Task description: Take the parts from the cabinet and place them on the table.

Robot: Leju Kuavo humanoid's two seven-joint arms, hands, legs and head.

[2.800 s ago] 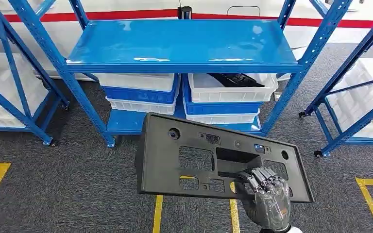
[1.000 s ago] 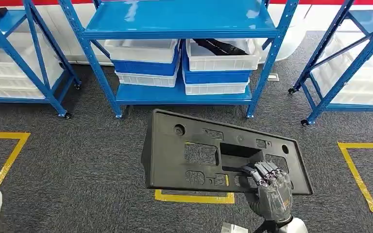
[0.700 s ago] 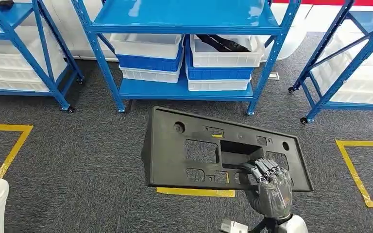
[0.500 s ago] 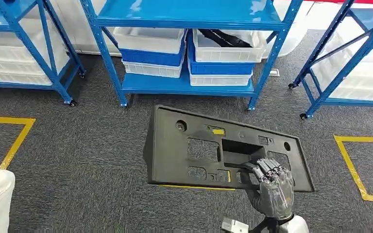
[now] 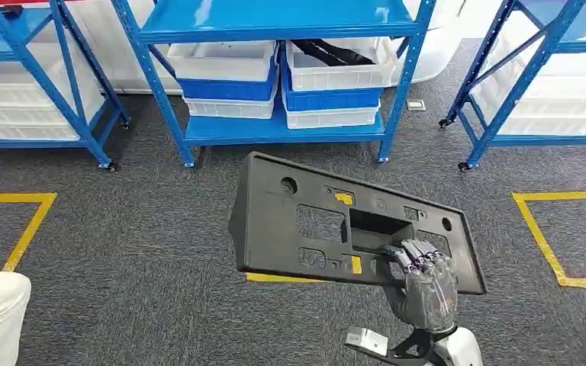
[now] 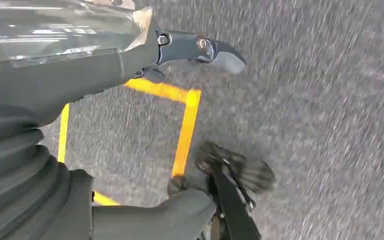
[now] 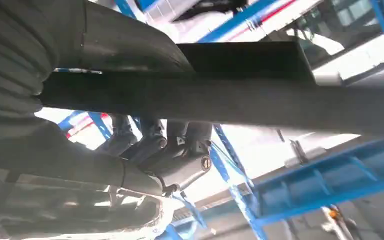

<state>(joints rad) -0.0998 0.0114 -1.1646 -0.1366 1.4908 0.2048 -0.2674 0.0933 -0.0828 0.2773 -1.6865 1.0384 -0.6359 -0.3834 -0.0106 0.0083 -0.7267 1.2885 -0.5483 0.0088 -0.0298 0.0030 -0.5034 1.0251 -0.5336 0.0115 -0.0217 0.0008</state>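
Part: you see a black plastic panel [image 5: 328,221] held tilted above the carpet [image 5: 137,252], in front of the blue cabinet [image 5: 275,76].
Right robot hand [image 5: 421,280]: its fingers curl over the panel's near edge, gripping it.
Left robot hand [image 6: 80,55]: open and empty.
Bins: white bins [image 5: 336,65] sit on the cabinet's lower shelf.

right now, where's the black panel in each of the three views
Head view: the black panel sits centre, above the carpet, gripped at its lower right edge by the right hand.
Left wrist view: not in it; carpet and yellow floor tape.
Right wrist view: the panel spans the picture as a dark band, the hand clamped on it.
Shared landmark: the blue shelving.
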